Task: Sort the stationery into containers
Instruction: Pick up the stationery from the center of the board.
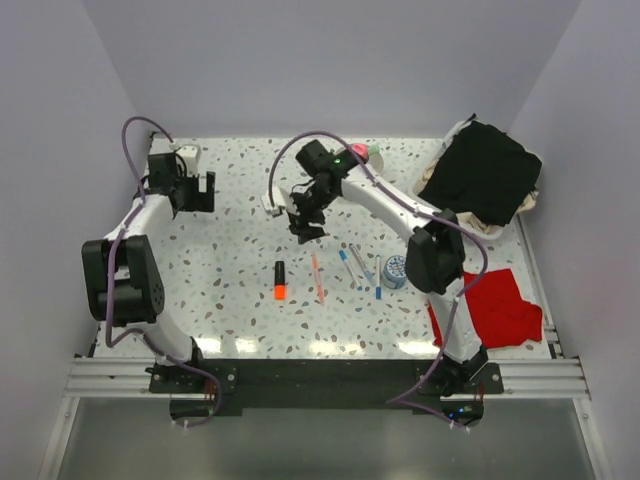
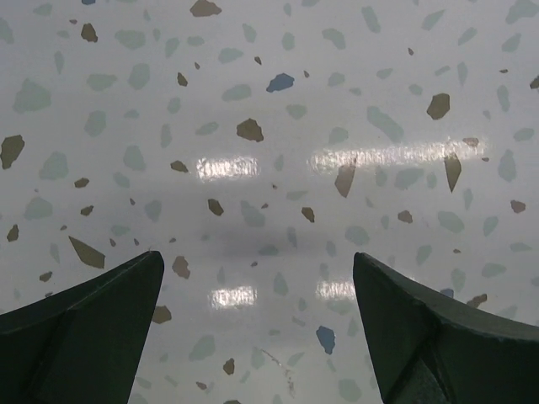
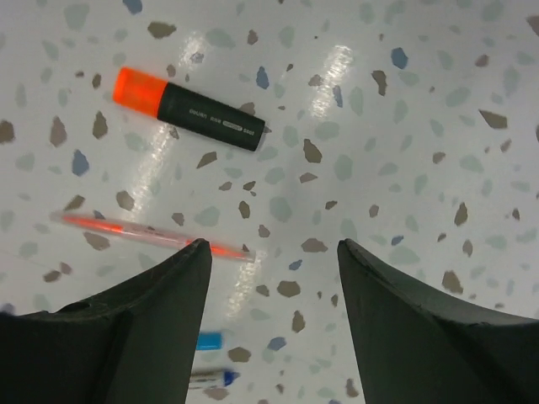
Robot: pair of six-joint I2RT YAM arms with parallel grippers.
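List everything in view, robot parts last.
highlighter: one, orange and black, table centre, on the near side of the right gripper
pink pen: one, pink, just right of the highlighter
slim pens: three, blue, white and greenish, right of the pink pen
round container: one, pale, right of the pens
pink-capped item: one, far side, partly hidden by the right arm
red cloth: one, near right
basket: one, white, far right
black cloth: one, in the basket
table: one, white, speckled
left gripper: black, open, empty, far left
right gripper: black, open, empty, above the pink pen
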